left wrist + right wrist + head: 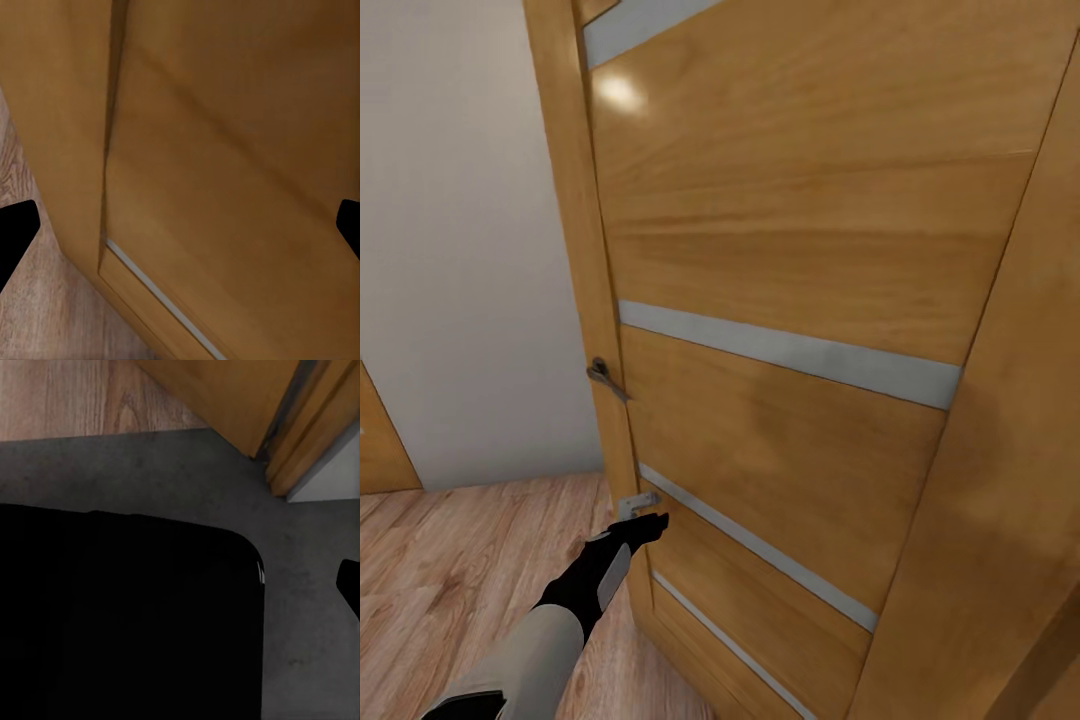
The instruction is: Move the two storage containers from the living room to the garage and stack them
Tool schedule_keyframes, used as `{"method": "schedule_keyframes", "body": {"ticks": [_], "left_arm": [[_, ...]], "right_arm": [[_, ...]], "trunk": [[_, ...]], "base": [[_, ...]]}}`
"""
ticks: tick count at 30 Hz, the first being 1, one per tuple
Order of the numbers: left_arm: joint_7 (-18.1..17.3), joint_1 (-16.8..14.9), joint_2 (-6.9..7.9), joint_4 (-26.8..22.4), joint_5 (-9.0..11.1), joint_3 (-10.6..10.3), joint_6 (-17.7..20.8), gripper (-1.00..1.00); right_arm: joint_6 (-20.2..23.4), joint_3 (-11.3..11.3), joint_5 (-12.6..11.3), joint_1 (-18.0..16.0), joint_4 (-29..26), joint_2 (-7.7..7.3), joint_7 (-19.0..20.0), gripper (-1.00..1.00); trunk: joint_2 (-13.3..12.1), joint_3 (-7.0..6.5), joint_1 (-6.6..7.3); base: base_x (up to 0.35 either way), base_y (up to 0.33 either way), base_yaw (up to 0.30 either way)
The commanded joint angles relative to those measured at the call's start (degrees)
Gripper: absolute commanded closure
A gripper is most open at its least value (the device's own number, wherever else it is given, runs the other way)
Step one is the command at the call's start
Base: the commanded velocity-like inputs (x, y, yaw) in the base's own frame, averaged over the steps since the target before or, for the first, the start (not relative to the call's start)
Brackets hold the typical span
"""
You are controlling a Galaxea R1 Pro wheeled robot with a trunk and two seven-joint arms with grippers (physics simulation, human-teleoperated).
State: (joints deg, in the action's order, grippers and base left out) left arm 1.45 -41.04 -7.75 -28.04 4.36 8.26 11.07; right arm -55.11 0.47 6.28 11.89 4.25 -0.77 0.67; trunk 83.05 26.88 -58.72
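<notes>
- Left gripper, lower centre of the head view, is reaching at the wooden door's edge with its jaws spread wide, holding nothing.
- Right gripper's state: can't tell.
- I'm seeing no containers here; better pushing low and steady.

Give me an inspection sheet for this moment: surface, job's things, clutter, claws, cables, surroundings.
Surface: light wood plank floor; dark grey speckled floor meets it at the doorway.
Job's things: nothing seen.
Clutter: nothing seen.
Claws: left claw reaches to the wooden door's lower edge, fingers spread wide, holding nothing; right claw cannot tell, one dark fingertip at the picture's edge, beside a large black shape.
Cables: nothing seen.
Surroundings: door with grey stripes and metal handle; plain pale wall.
</notes>
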Motion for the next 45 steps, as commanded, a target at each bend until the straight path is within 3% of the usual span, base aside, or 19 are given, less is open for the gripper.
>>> {"method": "schedule_keyframes", "body": {"ticks": [1,32,45], "left_arm": [[-0.02,-0.01,-0.07,-0.15,0.74,0.09,0.35,-1.00],[-0.04,-0.01,-0.07,-0.08,0.74,0.09,0.18,-1.00],[0.00,-0.01,-0.07,-0.07,0.74,0.09,0.18,-1.00]], "right_arm": [[-0.19,0.01,0.08,-0.03,0.06,-0.02,0.09,-1.00],[-0.09,-0.02,0.13,-0.03,0.05,-0.02,0.21,-1.00],[-0.17,-0.03,0.13,-0.03,0.05,-0.02,0.21,-1.00]], "trunk": [[0.03,0.04,0.00],[0.03,0.04,0.00],[0.03,0.04,0.00]], "base": [[0.000,0.000,0.000],[0.064,0.038,0.000],[0.210,0.000,0.000]]}}
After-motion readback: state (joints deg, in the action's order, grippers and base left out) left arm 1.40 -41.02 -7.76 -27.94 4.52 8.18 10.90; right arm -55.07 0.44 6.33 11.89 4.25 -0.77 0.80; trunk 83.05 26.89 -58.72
